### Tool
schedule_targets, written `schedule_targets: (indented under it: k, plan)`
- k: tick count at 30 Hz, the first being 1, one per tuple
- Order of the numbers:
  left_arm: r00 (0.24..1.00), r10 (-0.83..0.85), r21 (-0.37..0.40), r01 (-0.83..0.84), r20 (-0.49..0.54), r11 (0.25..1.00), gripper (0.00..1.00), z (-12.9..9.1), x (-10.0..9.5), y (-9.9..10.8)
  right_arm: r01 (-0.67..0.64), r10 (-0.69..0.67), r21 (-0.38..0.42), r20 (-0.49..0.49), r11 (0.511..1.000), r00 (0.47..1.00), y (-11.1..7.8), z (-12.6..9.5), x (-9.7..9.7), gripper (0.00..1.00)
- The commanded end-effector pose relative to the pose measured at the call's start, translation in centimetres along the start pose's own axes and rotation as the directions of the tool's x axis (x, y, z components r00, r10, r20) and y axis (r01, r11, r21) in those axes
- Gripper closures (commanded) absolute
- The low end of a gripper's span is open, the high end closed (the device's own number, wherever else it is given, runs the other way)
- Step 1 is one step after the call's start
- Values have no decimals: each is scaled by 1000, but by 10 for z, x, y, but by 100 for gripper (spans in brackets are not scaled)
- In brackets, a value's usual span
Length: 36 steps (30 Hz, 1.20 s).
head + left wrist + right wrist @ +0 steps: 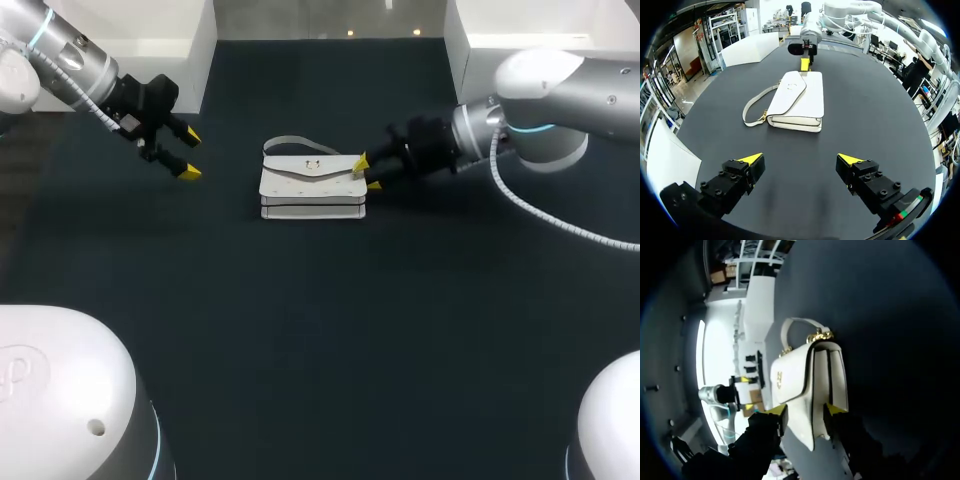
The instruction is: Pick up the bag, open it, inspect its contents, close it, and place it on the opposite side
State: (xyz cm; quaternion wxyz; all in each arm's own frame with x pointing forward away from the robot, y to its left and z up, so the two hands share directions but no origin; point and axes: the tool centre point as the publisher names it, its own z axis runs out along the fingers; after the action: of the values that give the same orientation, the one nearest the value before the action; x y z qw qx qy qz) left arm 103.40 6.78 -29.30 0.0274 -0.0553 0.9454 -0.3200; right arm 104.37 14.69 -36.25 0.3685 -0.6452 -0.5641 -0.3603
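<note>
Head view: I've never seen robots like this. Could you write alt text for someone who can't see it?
A white bag lies flat in the middle of a dark table, with the right gripper at its right end. The left gripper hangs open, off to the bag's left and clear of it.

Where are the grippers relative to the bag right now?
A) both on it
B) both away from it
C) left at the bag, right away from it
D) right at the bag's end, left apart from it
D: in the head view the right gripper sits at one end of the white bag, while the left gripper hangs open, well apart from the bag's other end.
</note>
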Motion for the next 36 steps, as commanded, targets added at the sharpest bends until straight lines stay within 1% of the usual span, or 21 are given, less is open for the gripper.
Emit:
schedule_targets:
  k: [1, 5, 9, 10, 12, 14, 15, 17, 19, 21, 22, 24, 25, 26, 28, 30, 32, 34, 35, 36]
  plan:
    - [1000, 1, 2, -1, 2, 1000, 0, 1, 0, 0, 10, -10, -10, 9, 1000, 1000, -4, -15, 2, 0]
    - [1000, 1, 2, -1, 2, 1000, 0, 1, 0, 0, 43, -42, -27, 45, 999, 998, -7, -34, 6, 0]
    - [1000, 1, 2, -1, 2, 1000, 0, 1, 0, 0, 103, -98, -34, 117, 994, 988, -9, -51, 13, 0]
    - [1000, 1, 2, -1, 2, 1000, 0, 1, 0, 0, 124, -117, -40, 150, 991, 982, -10, -54, 15, 0]
    - [1000, 1, 2, -1, 2, 1000, 0, 1, 0, 0, 152, -145, -30, 163, 988, 976, -11, -61, 19, 0]
    - [1000, 1, 2, -1, 2, 1000, 0, 1, 0, 0, 196, -184, -35, 213, 980, 960, -13, -67, 24, 0]
    - [1000, 1, 2, -1, 2, 1000, 0, 1, 0, 0, 213, -202, -28, 220, 977, 954, -13, -69, 26, 0]
    - [1000, 1, 2, -1, 2, 1000, 0, 1, 0, 0, 272, -255, -25, 274, 962, 927, -16, -74, 32, 0]
    - [1000, 1, 2, -1, 2, 1000, 0, 1, 0, 0, 316, -300, -12, 287, 949, 910, -19, -77, 37, 0]
    - [1000, 1, 2, -1, 2, 1000, 0, 1, 0, 0, 373, -347, -7, 348, 928, 871, -22, -79, 41, 0]
    - [1000, 1, 2, -1, 2, 1000, 0, 1, 0, 0, 388, -363, -1, 353, 922, 862, -23, -80, 43, 0]
    - [1000, 1, 2, -1, 2, 1000, 0, 1, 0, 0, 445, -413, 12, 391, 896, 822, -26, -82, 46, 0]
    - [1000, 1, 2, -1, 2, 1000, 0, 1, 0, 0, 486, -451, 23, 414, 874, 791, -28, -83, 49, 0]
    - [1000, 1, 2, -1, 2, 1000, 0, 1, 0, 0, 503, -469, 31, 415, 864, 780, -30, -84, 50, 0]
    - [1000, 10, -9, -10, 14, 1000, 0, 1, 0, -3, 564, -522, 51, 454, 824, 722, -35, -85, 54, 0]
    - [999, 39, -8, -39, 24, 999, 0, 1, 0, -9, 594, -555, 67, 450, 802, 699, -38, -85, 56, 0]
    - [996, 77, -13, -77, 39, 997, 0, 2, 1, -16, 650, -601, 84, 484, 755, 636, -42, -85, 58, 0]
    - [993, 107, -7, -107, 44, 994, 0, 3, 1, -21, 687, -636, 105, 497, 719, 590, -46, -84, 59, 0]
    - [989, 139, 1, -139, 53, 990, 0, 3, 1, -24, 712, -661, 122, 507, 691, 554, -49, -83, 60, 0]
    - [986, 161, 10, -162, 53, 987, 0, 3, 1, -27, 726, -673, 132, 514, 675, 531, -51, -82, 59, 0]
